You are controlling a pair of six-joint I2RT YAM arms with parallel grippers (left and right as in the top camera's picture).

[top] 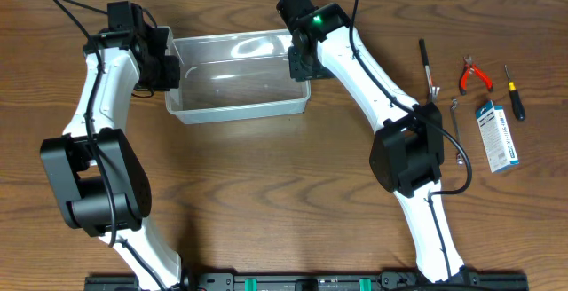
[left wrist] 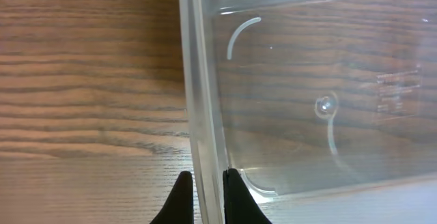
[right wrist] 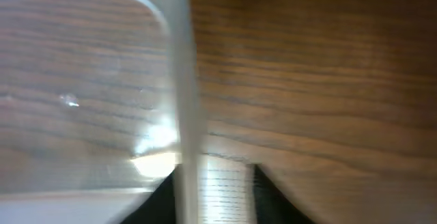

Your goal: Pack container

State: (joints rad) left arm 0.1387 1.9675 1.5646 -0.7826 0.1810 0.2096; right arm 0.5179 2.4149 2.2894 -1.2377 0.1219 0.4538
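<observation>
The clear plastic container (top: pixel 240 112) lies empty at the back middle of the wooden table. My left gripper (top: pixel 169 67) is at its left end. In the left wrist view the gripper (left wrist: pixel 207 183) is shut on the container's left wall (left wrist: pixel 198 101), one finger outside and one inside. My right gripper (top: pixel 300 60) is at the container's right end. In the blurred right wrist view its jaws (right wrist: pixel 212 183) straddle the right wall (right wrist: pixel 183 80). The inner finger lies against the wall and a gap shows before the outer finger.
Hand tools lie on the right of the table: a black-handled tool (top: pixel 428 65), red pliers (top: pixel 473 75), a screwdriver (top: pixel 514 93), a slim metal tool (top: pixel 456 131) and a small blue-and-white box (top: pixel 495 136).
</observation>
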